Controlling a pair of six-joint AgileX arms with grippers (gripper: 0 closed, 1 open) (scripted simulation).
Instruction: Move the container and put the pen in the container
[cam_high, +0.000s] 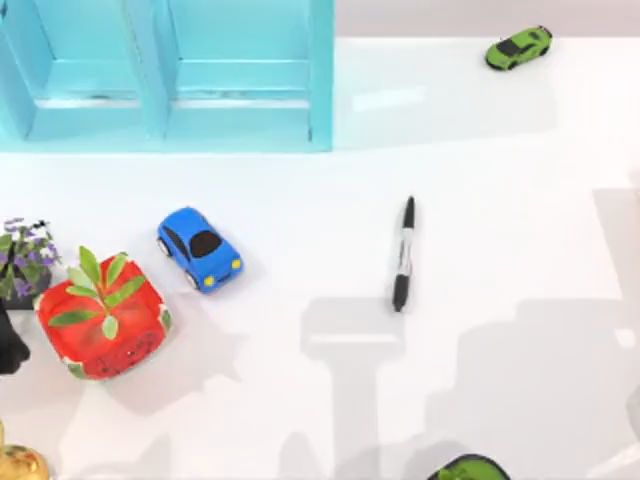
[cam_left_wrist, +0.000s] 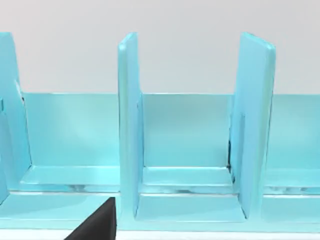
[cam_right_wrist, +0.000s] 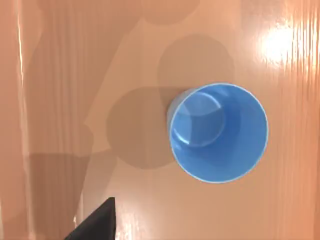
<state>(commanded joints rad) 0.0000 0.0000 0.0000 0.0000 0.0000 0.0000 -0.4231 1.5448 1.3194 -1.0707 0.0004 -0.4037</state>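
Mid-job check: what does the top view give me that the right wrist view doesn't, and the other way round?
Top view alone: the pen lying flat on the white table, the blue toy car, the strawberry bowl, the green toy car and the turquoise shelf. Right wrist view alone: the cup, upright, seen from above, empty, standing on a wood-coloured surface. Shared: I can match no object between the two.
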